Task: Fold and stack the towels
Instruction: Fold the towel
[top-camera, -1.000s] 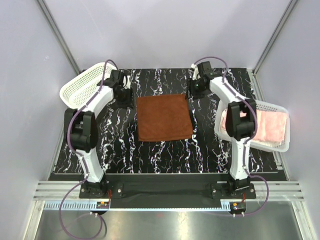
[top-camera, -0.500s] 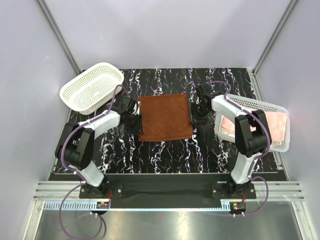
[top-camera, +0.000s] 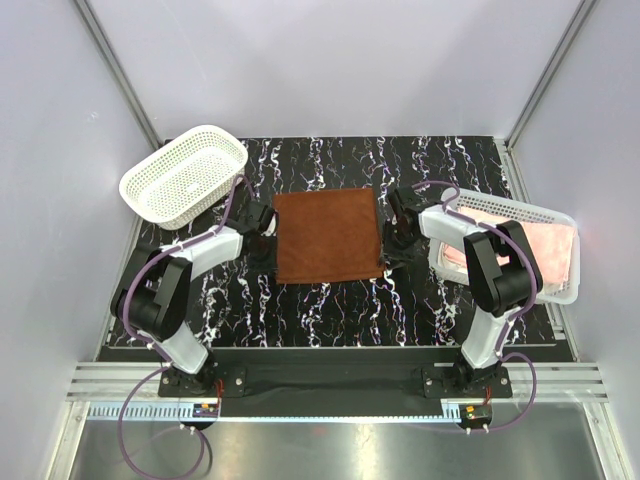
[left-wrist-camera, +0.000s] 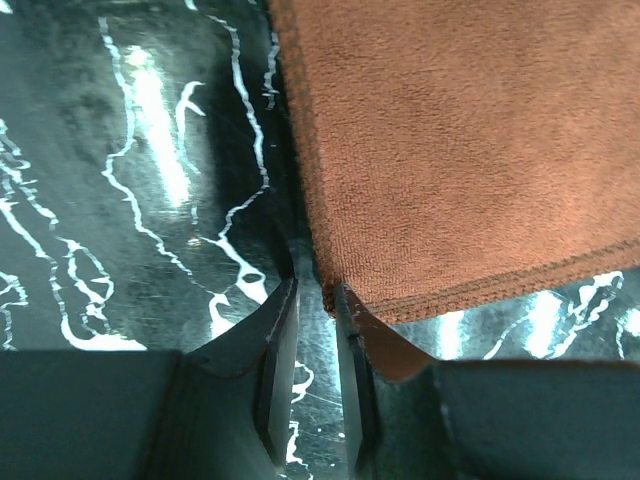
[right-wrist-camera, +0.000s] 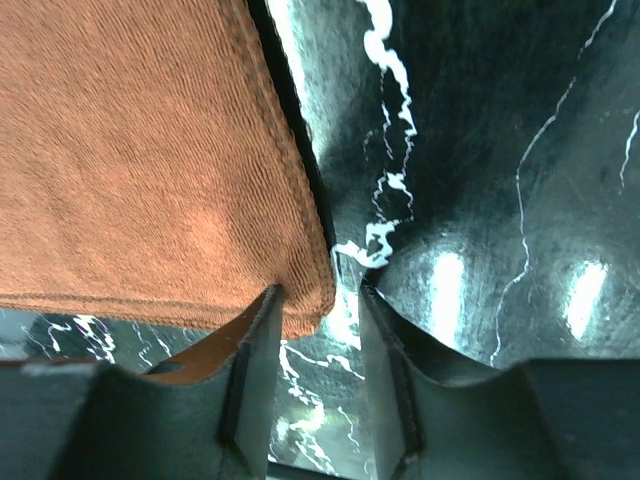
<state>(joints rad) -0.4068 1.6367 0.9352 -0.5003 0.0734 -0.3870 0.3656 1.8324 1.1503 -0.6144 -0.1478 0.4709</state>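
Note:
A rust-brown towel (top-camera: 328, 235) lies flat on the black marbled table (top-camera: 330, 300). My left gripper (top-camera: 267, 250) sits low at its near left corner. In the left wrist view the left gripper (left-wrist-camera: 316, 286) is open by a narrow gap. The brown towel's (left-wrist-camera: 450, 140) corner lies at the mouth of that gap, with one finger (left-wrist-camera: 352, 340) over the hem. My right gripper (top-camera: 393, 248) is at the near right corner. The right gripper (right-wrist-camera: 318, 290) is open, and the towel's (right-wrist-camera: 140, 160) corner reaches in between its fingertips. A pale pink towel (top-camera: 545, 250) lies in the right basket.
A white lattice basket (top-camera: 185, 175) stands at the back left of the table. Another white basket (top-camera: 500, 208) holding the pink towel overhangs the right edge, close behind the right arm. Grey walls with metal rails surround the table.
Both arms have come from the towel's far corners down along its sides to the near corners. Both pairs of jaws have narrowed, the left more.

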